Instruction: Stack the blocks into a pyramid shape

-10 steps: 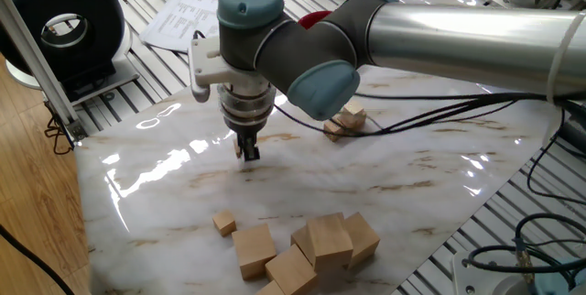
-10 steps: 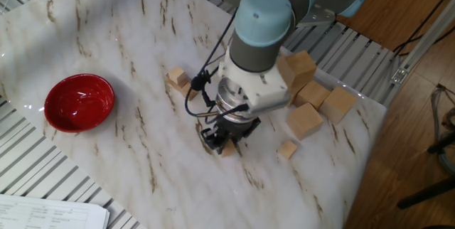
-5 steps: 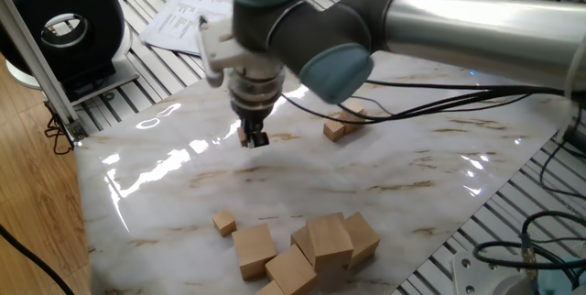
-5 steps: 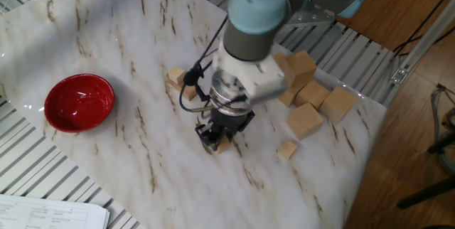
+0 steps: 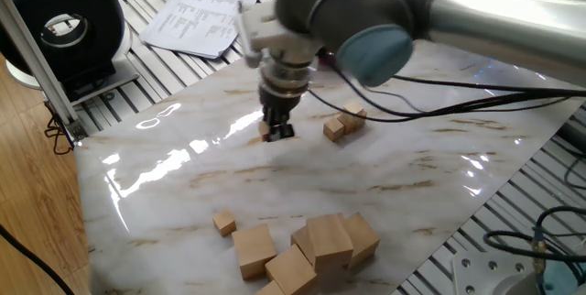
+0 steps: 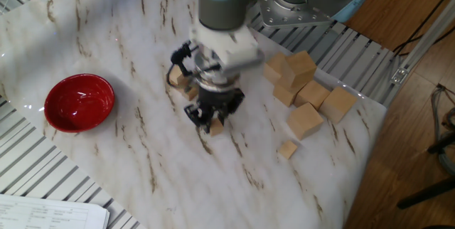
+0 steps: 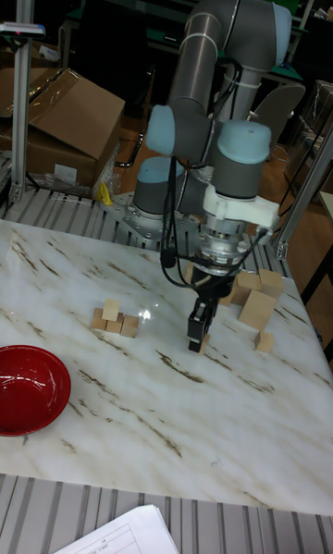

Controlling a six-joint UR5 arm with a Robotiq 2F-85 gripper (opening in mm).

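Note:
My gripper [image 5: 277,131] is shut on one small tan block [image 6: 215,125] and holds it just above the marble. In the tall fixed view the gripper [image 7: 197,332] hangs right of a little pile of small blocks [image 7: 114,319], where one block rests on top of the others. That same pile [image 5: 343,123] lies a short way right of the fingers in one fixed view. In the other fixed view the pile [image 6: 177,80] is partly hidden behind the wrist. One more small block [image 5: 224,222] lies alone near the big cubes.
Several much larger wooden cubes [image 5: 307,245] are heaped at the table's edge [image 6: 306,90]. A red bowl [image 6: 79,101] sits on the marble away from the blocks. Papers [image 5: 201,11] lie beyond the tabletop, and cables trail from the arm over the pile.
The gripper has carried its small block across the marble toward the little pile, moving away from the big cubes. Nothing else has shifted.

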